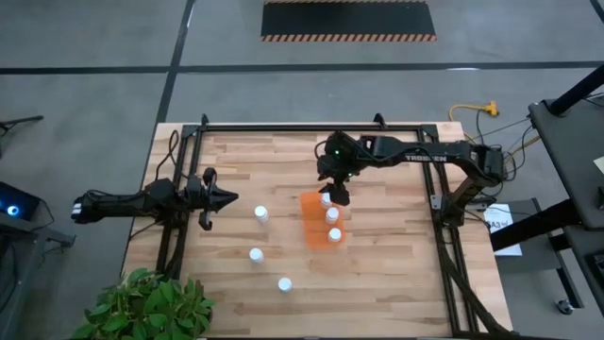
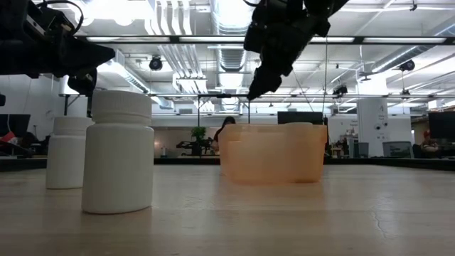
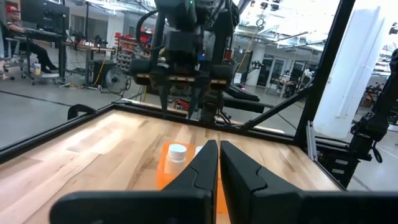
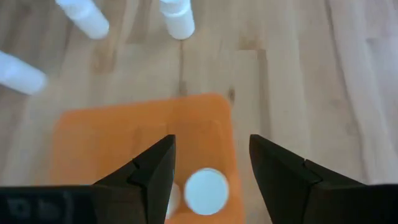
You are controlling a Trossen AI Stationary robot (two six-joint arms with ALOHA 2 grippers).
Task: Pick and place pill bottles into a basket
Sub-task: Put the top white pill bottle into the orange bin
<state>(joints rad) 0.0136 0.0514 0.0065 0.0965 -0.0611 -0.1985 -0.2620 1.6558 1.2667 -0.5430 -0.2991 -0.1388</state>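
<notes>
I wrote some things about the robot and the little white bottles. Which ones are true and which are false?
1. Three pill bottles stand on the table outside the basket. True.
2. The basket is blue. False: it is bright orange.
3. The right gripper hangs above the basket, fingers apart. True: a white cap shows between them, and nothing is gripped.
4. The left gripper holds a bottle. False: its fingers are shut on nothing, off to the side of the bottles.
5. All the bottles lie tipped over. False: those on the table stand upright.
</notes>
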